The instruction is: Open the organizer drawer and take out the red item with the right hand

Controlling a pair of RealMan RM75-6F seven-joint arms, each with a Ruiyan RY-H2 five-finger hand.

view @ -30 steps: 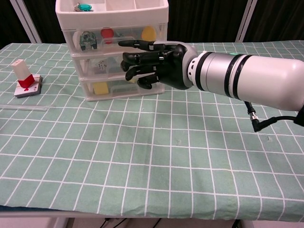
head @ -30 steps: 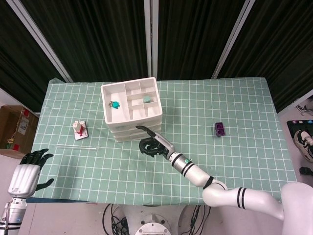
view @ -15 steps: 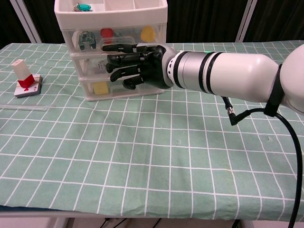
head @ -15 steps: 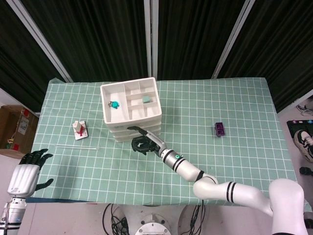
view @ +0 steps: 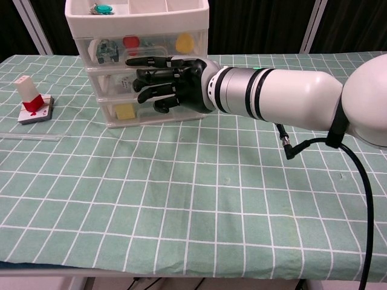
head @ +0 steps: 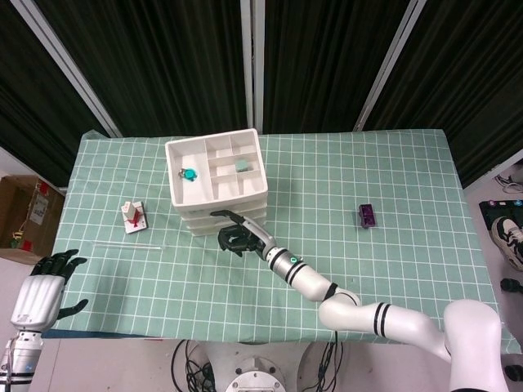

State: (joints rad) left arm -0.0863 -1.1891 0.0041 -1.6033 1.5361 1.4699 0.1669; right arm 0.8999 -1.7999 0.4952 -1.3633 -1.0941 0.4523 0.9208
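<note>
The white organizer [head: 192,220] stands at the table's back left, with clear drawers stacked under an open top tray [view: 151,25]. All drawers look pushed in. The red item [view: 130,42] lies behind the clear front of the top drawer, left of a yellow item [view: 184,41]. My right hand [view: 166,75] is at the drawer fronts with its dark fingers [view: 142,61] spread and stretched leftward across them, holding nothing. From above, the right hand [head: 237,237] sits at the organizer's front face. My left hand [head: 41,287] hangs off the table's front left corner, fingers apart and empty.
A white and red card box [head: 134,216] stands left of the organizer, with a thin clear rod [head: 127,246] lying in front of it. A purple block [head: 367,216] lies to the right. A teal piece [head: 189,174] and a green cube [head: 243,166] sit in the top tray.
My right hand has slid left across the drawer fronts, and the organizer has shifted slightly left with it. The left hand has stayed put.
</note>
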